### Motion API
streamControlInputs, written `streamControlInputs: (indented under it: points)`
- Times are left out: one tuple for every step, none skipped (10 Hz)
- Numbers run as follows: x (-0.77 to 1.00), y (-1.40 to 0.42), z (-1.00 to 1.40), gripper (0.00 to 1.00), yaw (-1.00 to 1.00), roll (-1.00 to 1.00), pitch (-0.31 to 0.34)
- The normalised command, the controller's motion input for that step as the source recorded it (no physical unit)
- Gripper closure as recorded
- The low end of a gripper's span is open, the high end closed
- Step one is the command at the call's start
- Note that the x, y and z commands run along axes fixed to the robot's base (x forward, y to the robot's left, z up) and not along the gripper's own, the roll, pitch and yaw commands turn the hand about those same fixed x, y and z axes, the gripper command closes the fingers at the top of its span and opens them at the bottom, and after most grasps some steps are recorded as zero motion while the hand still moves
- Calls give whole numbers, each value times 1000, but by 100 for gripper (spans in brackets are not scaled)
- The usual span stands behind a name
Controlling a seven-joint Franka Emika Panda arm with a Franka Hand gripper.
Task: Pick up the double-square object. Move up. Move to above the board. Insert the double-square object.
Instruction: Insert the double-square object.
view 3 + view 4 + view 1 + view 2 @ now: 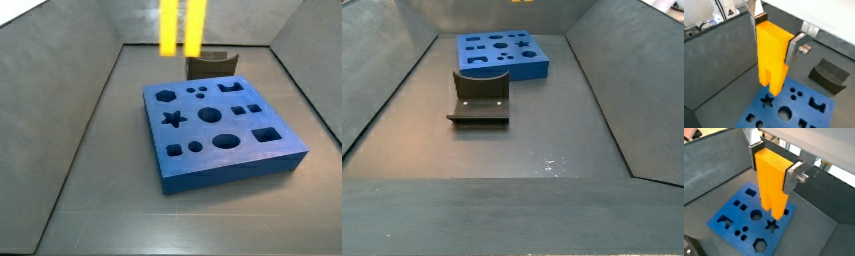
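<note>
My gripper (pixel 774 34) is shut on the upper end of the double-square object (pixel 771 57), a bright yellow bar hanging upright with its two prongs down. Both wrist views show the silver fingers (pixel 794 177) clamped on its sides, and the bar (pixel 772 185) fills the gap between them. The blue board (pixel 827 117) lies below; in a wrist view (pixel 731 215) the bar's lower end lines up near the star hole. In a side view only the two prongs (pixel 194 25) show, high above the board's (pixel 234 165) far edge; the gripper is out of that frame. The board also shows in a side view (pixel 533 60).
The dark fixture (pixel 209 66) stands on the floor just behind the board; it also shows in a side view (pixel 480 100) and a wrist view (pixel 829 75). Grey sloping walls enclose the floor on all sides.
</note>
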Motion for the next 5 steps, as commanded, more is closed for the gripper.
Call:
streamControlInputs:
  points:
    - [1000,0,-43,100,0,-50,0]
    - [949,0,-34,100,0,-30,-26]
    - [874,0,-6,100,0,-77,0]
    - [309,0,0,100,0,0,10]
    - [0,-69,-3,100,0,0,-31]
